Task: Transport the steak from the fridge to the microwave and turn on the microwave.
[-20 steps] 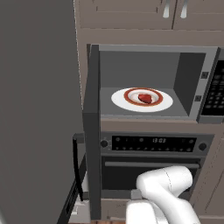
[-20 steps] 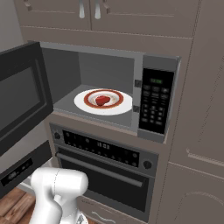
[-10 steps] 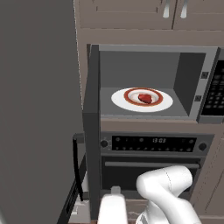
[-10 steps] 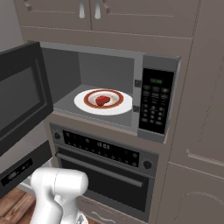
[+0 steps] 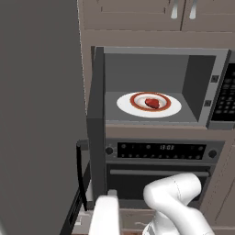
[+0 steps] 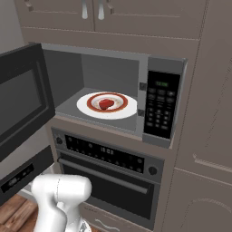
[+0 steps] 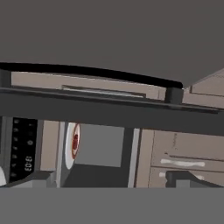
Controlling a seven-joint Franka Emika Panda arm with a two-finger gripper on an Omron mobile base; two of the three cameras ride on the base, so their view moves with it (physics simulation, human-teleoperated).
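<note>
The steak point(image 6: 106, 103) sits on its plate point(image 6: 86, 105) inside the microwave point(image 6: 165, 72). The microwave door point(image 6: 20, 97) stands swung out at frame left, and your hand is low beside it, jaws wide, holding nothing. Your closing push must come from that door's left.

Red-rimmed plate point(image 5: 124, 103), oven point(image 6: 108, 179), cabinets point(image 6: 113, 18)

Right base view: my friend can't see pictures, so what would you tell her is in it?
A small dark-red steak sits on a white red-rimmed plate inside the dark-grey microwave, whose tinted-window door hangs wide open at the left. Below is a black oven with a clock display, and the white robot arm rises at the bottom left.
</note>
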